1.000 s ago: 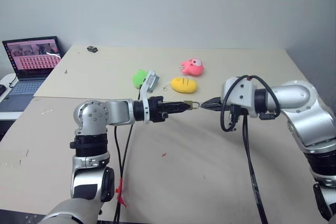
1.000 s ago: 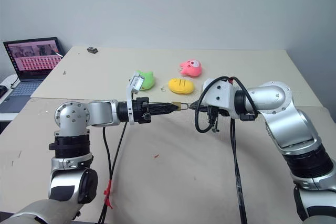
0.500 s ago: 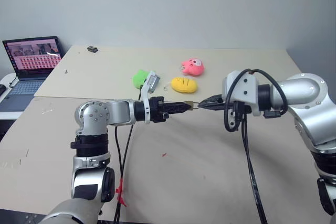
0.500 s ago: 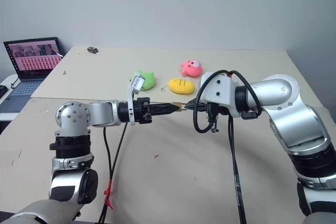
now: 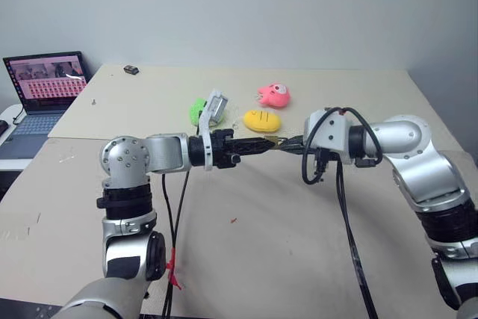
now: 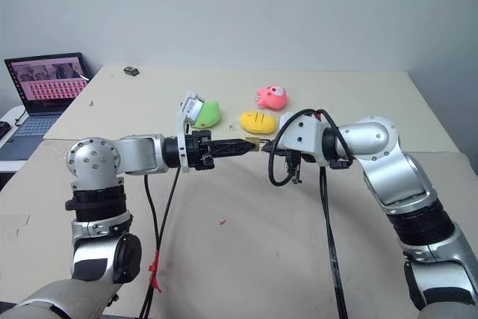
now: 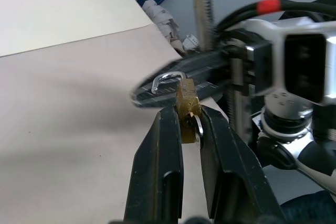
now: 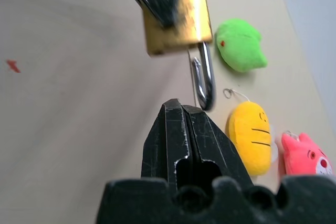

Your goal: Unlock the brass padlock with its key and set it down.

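Observation:
My left gripper (image 5: 267, 144) points to the right above the table, shut on the brass padlock (image 7: 187, 103), whose gold body is pinched between the two black fingers. The thin silvery shackle (image 8: 203, 80) sticks out toward my right gripper (image 5: 290, 142). That gripper is shut with nothing visible between its fingers, and its tip sits right at the shackle. A small silvery ring (image 7: 197, 127) shows at the padlock's base; I cannot tell whether it is the key.
Behind the grippers on the beige table (image 5: 299, 259) lie a yellow plush (image 5: 262, 120), a pink plush (image 5: 274, 95) and a green plush (image 5: 197, 110). An open laptop (image 5: 46, 84) stands at the far left, and a small dark object (image 5: 131, 69) lies near the back edge.
My right gripper has slid left, closing the gap to the padlock's shackle. The left gripper still holds the padlock in about the same place.

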{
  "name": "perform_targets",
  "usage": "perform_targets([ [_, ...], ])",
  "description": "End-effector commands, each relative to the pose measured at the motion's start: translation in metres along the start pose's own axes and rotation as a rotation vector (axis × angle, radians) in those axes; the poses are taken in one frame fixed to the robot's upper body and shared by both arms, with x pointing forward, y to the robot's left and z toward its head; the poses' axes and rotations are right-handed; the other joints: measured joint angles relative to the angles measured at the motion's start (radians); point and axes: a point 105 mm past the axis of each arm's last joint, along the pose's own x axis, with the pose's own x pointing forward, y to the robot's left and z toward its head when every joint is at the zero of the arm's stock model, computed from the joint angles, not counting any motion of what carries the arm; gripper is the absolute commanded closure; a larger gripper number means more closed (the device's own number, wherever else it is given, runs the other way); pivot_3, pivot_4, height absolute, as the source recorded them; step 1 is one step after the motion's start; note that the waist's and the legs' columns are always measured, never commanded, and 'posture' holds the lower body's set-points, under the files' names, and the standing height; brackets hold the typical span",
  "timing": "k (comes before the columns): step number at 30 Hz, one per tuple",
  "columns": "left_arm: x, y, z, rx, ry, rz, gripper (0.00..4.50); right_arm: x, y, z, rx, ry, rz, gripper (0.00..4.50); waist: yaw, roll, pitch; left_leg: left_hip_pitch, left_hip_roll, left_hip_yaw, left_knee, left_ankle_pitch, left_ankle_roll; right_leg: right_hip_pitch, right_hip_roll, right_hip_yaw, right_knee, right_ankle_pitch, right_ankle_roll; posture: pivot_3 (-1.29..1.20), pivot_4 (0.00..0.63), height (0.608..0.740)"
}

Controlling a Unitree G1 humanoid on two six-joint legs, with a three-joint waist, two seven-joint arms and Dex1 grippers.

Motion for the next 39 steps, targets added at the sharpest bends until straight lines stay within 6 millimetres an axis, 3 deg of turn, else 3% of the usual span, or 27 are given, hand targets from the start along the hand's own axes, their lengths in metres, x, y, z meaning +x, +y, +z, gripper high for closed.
perform_targets([
  [1,-0.005,-0.013,0.011,0.050,-0.030,-0.022,4.46,-0.002,-0.017,0.003,-0.079,-0.019,-0.103,4.47,0.000,0.000,0.000,0.000,0.000,0.000,0.000,0.000,0.000,0.000,0.000,0.000,0.000,0.000,0.000,0.00,0.150,0.657],
  [7,-0.008,-0.009,0.007,0.026,-0.034,-0.006,4.46,-0.006,-0.038,-0.006,-0.108,-0.007,-0.242,4.47,0.000,0.000,0.000,0.000,0.000,0.000,-0.001,0.006,-0.011,0.000,0.000,0.000,0.000,0.000,0.000,0.00,0.150,0.657],
  [11,-0.009,-0.003,0.000,0.012,-0.016,0.017,4.46,-0.015,-0.039,-0.008,-0.072,-0.012,-0.246,4.47,0.000,0.000,0.000,-0.001,0.000,0.000,-0.001,0.006,-0.011,0.000,0.000,0.000,0.000,0.000,0.001,0.00,0.150,0.657],
  [15,-0.014,0.003,-0.004,0.000,-0.001,0.039,4.46,-0.024,-0.018,0.006,0.080,-0.103,-0.097,3.52,0.001,0.000,0.000,-0.001,0.000,-0.001,-0.001,0.006,-0.011,0.000,0.000,0.000,0.001,0.000,0.001,0.00,0.150,0.657],
  [21,-0.014,0.012,-0.010,-0.037,0.014,0.052,4.46,-0.033,0.010,0.034,0.166,-0.181,0.074,1.52,0.000,0.000,0.000,-0.002,0.000,-0.003,-0.002,0.005,-0.010,0.000,0.000,0.000,0.001,0.000,0.001,0.00,0.150,0.657],
  [25,-0.015,0.016,-0.018,-0.079,0.038,0.045,4.46,-0.035,0.023,0.041,0.219,-0.170,0.135,0.07,0.000,0.000,0.000,-0.001,-0.001,-0.004,-0.002,0.005,-0.009,0.001,0.000,0.000,0.000,0.000,0.001,0.00,0.150,0.657],
  [33,-0.018,0.032,-0.057,-0.147,0.187,0.122,4.46,-0.032,0.021,0.038,0.183,-0.122,0.068,0.07,-0.003,0.000,0.000,-0.001,-0.001,-0.005,-0.002,0.005,-0.009,0.001,0.001,0.000,0.000,0.000,0.001,0.00,0.150,0.657],
  [39,-0.017,0.036,-0.082,0.056,0.354,0.188,4.46,-0.034,0.021,0.039,0.186,-0.115,0.035,0.07,-0.003,0.000,0.000,-0.001,-0.001,-0.006,-0.003,0.006,-0.010,0.001,0.002,0.001,0.000,0.000,0.001,0.00,0.150,0.657],
])
